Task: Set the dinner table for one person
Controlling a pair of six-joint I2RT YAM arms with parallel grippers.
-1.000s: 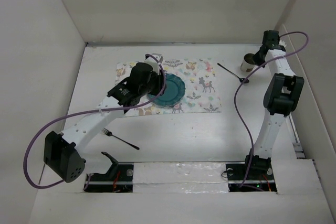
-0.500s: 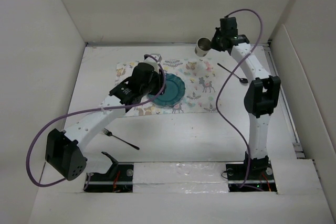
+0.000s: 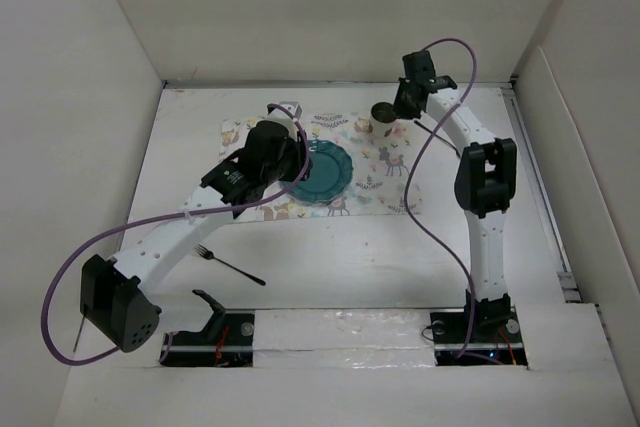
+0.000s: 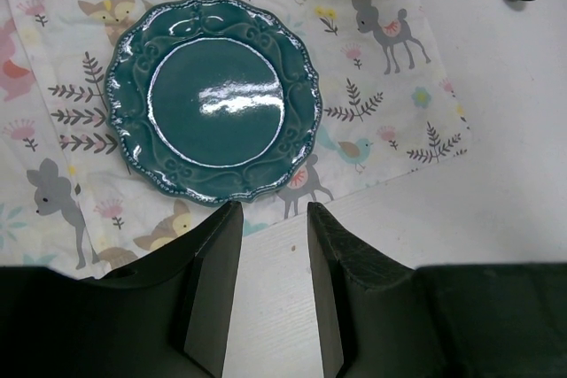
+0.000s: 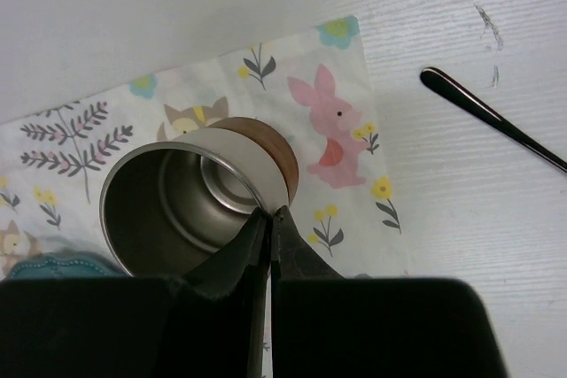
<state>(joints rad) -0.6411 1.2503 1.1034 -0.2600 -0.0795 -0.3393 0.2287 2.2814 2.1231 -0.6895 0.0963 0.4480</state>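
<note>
Bench spreads white under both arms, carrying the animal-print mat toward 12 o'clock, teal plate on it. Right claw is clamped on the rim of the steel cup at the plate's 1 o'clock; left claw hovers parted at its 9. Next, I judge: lower, release, then fetch fork and spoon.

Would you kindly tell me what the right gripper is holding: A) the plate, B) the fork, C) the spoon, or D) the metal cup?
D: in the right wrist view the right gripper is pinched shut on the rim of the metal cup, while the spoon lies apart from it.
</note>
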